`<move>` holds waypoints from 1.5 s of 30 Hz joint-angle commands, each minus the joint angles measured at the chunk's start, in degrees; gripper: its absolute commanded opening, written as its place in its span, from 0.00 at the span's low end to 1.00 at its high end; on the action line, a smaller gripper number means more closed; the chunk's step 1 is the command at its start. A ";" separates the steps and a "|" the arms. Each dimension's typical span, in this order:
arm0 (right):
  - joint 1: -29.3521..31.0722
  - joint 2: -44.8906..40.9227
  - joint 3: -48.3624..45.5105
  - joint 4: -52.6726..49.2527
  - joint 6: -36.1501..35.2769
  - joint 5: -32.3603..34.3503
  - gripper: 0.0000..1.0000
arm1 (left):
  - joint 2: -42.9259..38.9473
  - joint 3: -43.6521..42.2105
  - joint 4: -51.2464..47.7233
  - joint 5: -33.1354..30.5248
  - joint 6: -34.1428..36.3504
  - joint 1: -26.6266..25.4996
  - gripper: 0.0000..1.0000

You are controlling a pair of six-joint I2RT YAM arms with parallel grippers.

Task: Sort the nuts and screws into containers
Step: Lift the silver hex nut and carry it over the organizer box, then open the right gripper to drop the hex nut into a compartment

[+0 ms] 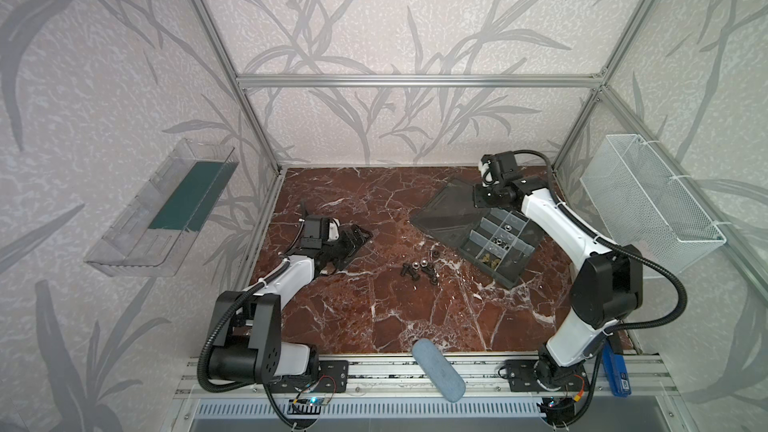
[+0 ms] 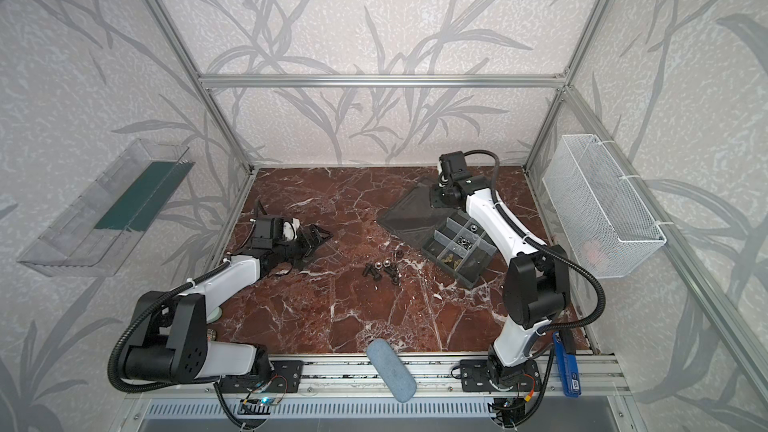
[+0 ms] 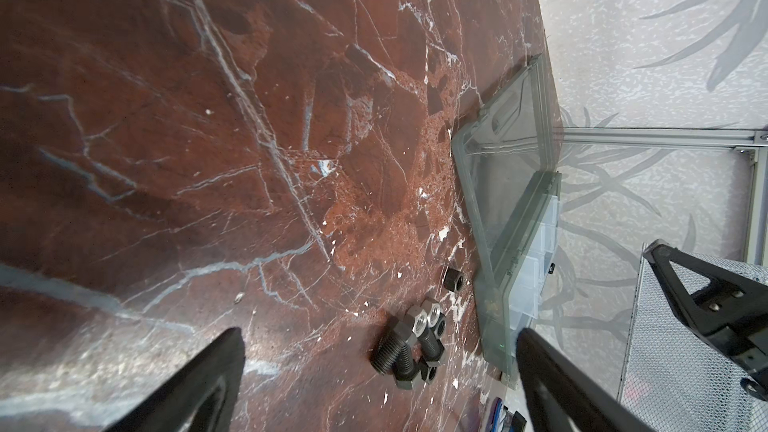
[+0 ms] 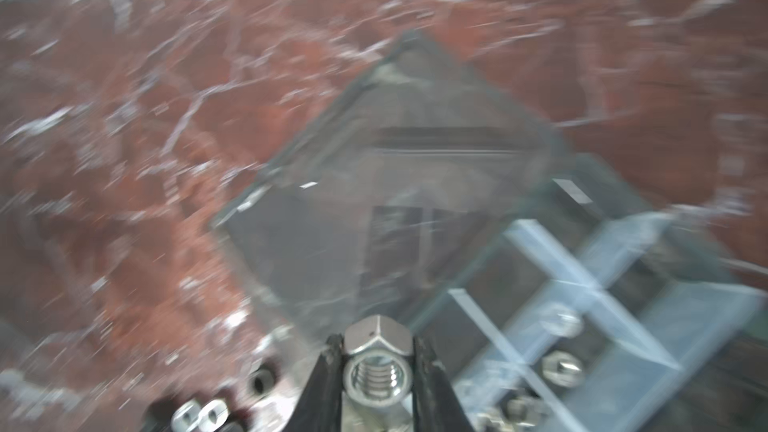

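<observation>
In a top view, black screws (image 1: pixel 408 272) and silver nuts (image 1: pixel 423 262) clustered on the bench (image 1: pixel 374 326) near the organizer box (image 1: pixel 513 274), in the left wrist view, left gripper (image 3: pixel 376 336) fingers (image 3: pixel 216 367) spread wide, well apart from the box, in the right wrist view, right gripper (image 4: pixel 377 347) fingers (image 4: pixel 322 380) pinched one nut (image 4: pixel 377 363) over the box, beside its containers (image 4: pixel 536 259)

Broad red-brown marble tabletop (image 1: pixel 374 317) is lying bare across the near half, leaving open passage. A small heap of black screws and silver hexagonal nuts (image 1: pixel 419 273) is sitting mid-table, near the flat dark grey plastic organizer box (image 1: pixel 517 270), whose smoky lid (image 1: pixel 444 211) is lying open toward the back. The white-and-black right arm (image 1: pixel 552 218) is hanging over that box, crowding its right side.
</observation>
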 commanded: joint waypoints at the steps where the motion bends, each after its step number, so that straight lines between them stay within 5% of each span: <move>1: -4.27 -0.06 -1.83 -1.07 0.05 5.50 0.00 | -0.42 -0.56 0.96 0.96 -0.16 0.32 0.99; 9: -8.98 1.61 -5.05 -0.96 -0.10 7.61 0.00 | -0.61 -0.47 0.71 0.89 -0.08 0.25 0.99; 33: -10.48 9.87 -6.90 -1.83 0.10 9.23 0.00 | -0.36 -0.36 0.16 0.56 0.06 0.32 0.99; 37: -10.48 10.34 -6.46 -2.26 0.10 9.00 0.23 | -0.27 -0.36 0.18 0.55 0.02 0.32 0.99; 45: -10.47 8.65 -5.02 -3.84 -1.46 6.17 0.43 | -0.16 -0.47 0.35 0.50 -0.08 0.32 0.99</move>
